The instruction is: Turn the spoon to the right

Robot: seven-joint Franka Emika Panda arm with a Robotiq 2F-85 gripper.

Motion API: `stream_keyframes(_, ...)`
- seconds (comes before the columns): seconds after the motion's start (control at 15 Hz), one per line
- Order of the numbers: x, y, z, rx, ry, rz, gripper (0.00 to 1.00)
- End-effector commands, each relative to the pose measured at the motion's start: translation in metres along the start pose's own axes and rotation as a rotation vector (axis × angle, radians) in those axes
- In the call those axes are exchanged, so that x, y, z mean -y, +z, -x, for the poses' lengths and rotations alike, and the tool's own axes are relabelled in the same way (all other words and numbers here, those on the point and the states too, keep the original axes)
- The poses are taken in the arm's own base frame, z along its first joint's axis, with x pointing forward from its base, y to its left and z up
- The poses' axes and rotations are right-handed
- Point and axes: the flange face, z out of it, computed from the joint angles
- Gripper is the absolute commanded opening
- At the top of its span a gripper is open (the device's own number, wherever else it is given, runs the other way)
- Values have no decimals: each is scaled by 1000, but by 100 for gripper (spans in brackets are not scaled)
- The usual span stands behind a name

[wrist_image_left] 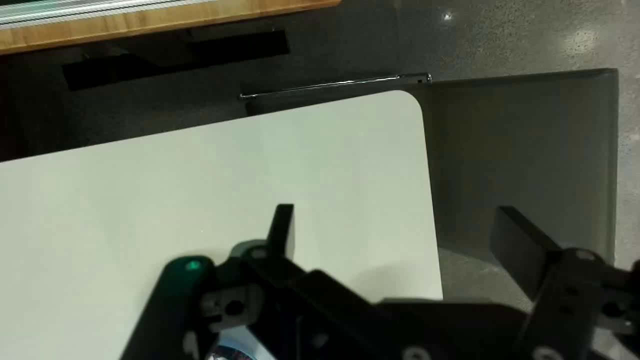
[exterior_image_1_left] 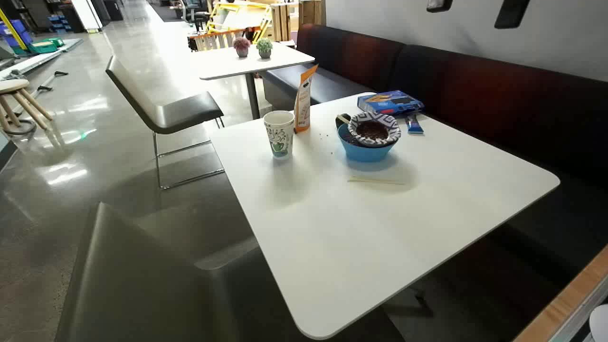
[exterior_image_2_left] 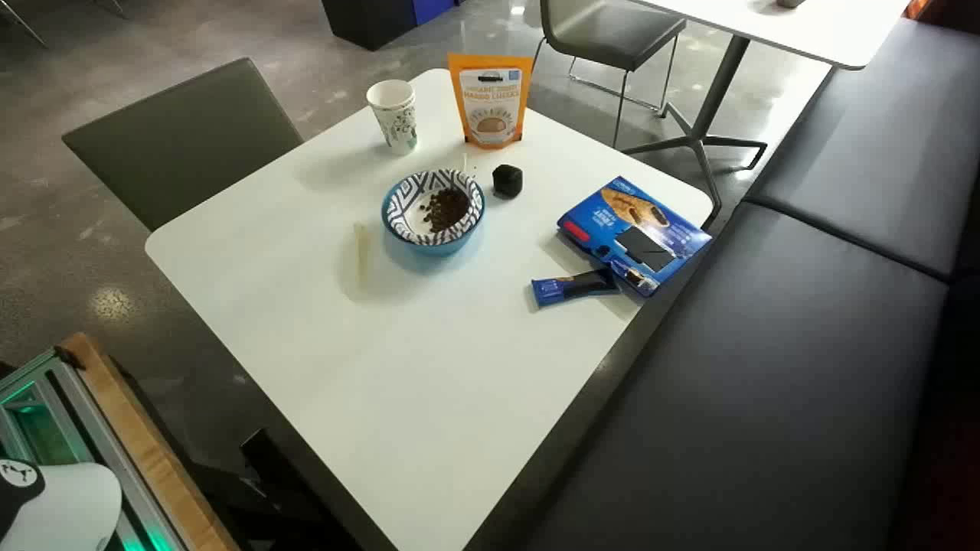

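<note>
The spoon is a thin pale tan stick lying flat on the white table. In an exterior view the spoon (exterior_image_1_left: 376, 180) lies crosswise just in front of the blue bowl (exterior_image_1_left: 365, 153). In an exterior view the spoon (exterior_image_2_left: 362, 254) lies left of the blue bowl (exterior_image_2_left: 442, 246), apart from it. In the wrist view the spoon does not show. My gripper (wrist_image_left: 397, 220) is open and empty, its fingers wide apart above the table's edge. Its two dark fingertips show in neither exterior view.
A white paper cup (exterior_image_1_left: 279, 135), an orange pouch (exterior_image_2_left: 492, 103), a black lump (exterior_image_2_left: 507, 181), a blue box (exterior_image_2_left: 635, 233) and a blue wrapped bar (exterior_image_2_left: 573, 288) stand or lie around the bowl. A patterned bowl (exterior_image_2_left: 409, 208) with dark bits sits in the blue bowl. A chair (wrist_image_left: 525, 160) adjoins the table.
</note>
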Motion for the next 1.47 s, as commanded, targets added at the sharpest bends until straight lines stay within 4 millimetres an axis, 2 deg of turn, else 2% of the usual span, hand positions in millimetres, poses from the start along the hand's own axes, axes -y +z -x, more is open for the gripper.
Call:
stream_keyframes(0.0,0,-1,0,1,0,0,100)
stream_keyframes(0.13,3,7,-2,3,-20,6,100)
stream_keyframes(0.27,7,30,-4,-13,-55,69,100)
stream_keyframes(0.4,8,58,-7,-35,-117,123,100)
stream_keyframes(0.67,1,129,-12,-24,-252,208,100)
stream_keyframes(0.93,-13,193,-24,-45,-410,242,100)
stream_keyframes(1.0,-7,197,-40,-53,-448,245,100)
stream_keyframes(1.13,-22,210,-57,-95,-515,297,100)
stream_keyframes(1.2,-12,193,-40,-93,-459,271,100)
stream_keyframes(1.4,-20,208,-57,-86,-489,285,100)
